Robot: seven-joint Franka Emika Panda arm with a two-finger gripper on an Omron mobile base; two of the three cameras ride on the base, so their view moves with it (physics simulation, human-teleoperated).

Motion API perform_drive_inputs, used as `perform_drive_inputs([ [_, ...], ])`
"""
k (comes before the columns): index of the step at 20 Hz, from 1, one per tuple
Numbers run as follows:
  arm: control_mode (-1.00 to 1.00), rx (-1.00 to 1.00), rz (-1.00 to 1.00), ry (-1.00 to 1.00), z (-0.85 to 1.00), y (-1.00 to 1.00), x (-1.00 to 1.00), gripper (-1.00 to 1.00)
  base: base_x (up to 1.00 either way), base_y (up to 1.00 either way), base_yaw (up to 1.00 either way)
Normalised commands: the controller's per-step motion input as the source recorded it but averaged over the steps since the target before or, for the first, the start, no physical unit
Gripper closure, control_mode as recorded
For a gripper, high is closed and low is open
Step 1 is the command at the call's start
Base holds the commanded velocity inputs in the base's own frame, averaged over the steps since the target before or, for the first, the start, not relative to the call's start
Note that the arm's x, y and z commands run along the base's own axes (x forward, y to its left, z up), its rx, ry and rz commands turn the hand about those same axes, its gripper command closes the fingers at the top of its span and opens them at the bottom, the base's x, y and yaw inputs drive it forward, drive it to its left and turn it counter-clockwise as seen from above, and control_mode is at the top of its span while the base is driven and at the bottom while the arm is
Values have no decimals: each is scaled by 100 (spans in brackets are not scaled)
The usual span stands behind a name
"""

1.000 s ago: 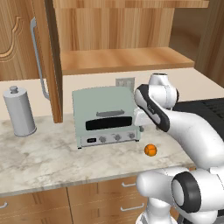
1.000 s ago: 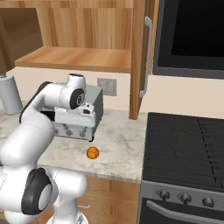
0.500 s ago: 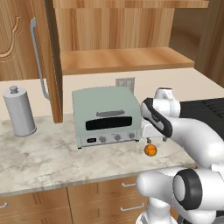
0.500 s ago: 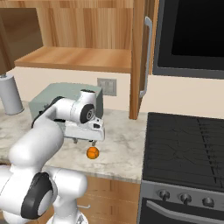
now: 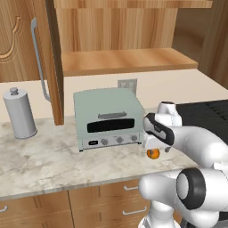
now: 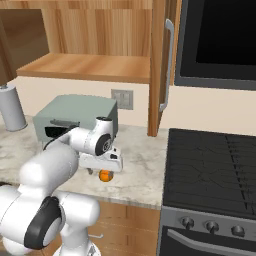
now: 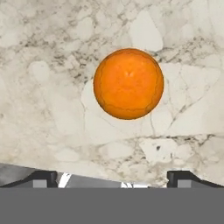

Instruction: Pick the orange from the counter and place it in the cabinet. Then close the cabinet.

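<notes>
The orange (image 7: 128, 83) lay on the marbled counter (image 5: 44, 160), right of the toaster oven (image 5: 108, 118) near the counter's front edge, directly beneath the claw (image 7: 113, 178), whose tips stood wide apart and clear of it. It was a small, round, bright-orange fruit with a faintly dimpled skin.

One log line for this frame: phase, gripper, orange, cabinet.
phase: pre-grasp | gripper: open, above small round bright-orange fruit | fruit: on beige marbled counter | wooden wall cabinet: open
</notes>
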Motion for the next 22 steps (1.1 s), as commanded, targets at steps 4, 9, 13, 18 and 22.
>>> perform_drive_inputs([
  [4,-100,0,-2,0,-34,0,38,-100,0,0,0],
  [9,-100,1,-1,0,-25,-5,29,-100,0,0,0],
  [13,-100,1,0,0,-32,0,25,-100,0,0,0],
  [18,-100,1,0,0,-34,0,26,-100,0,0,0],
  [22,-100,0,0,-1,-29,0,14,100,0,0,0],
])
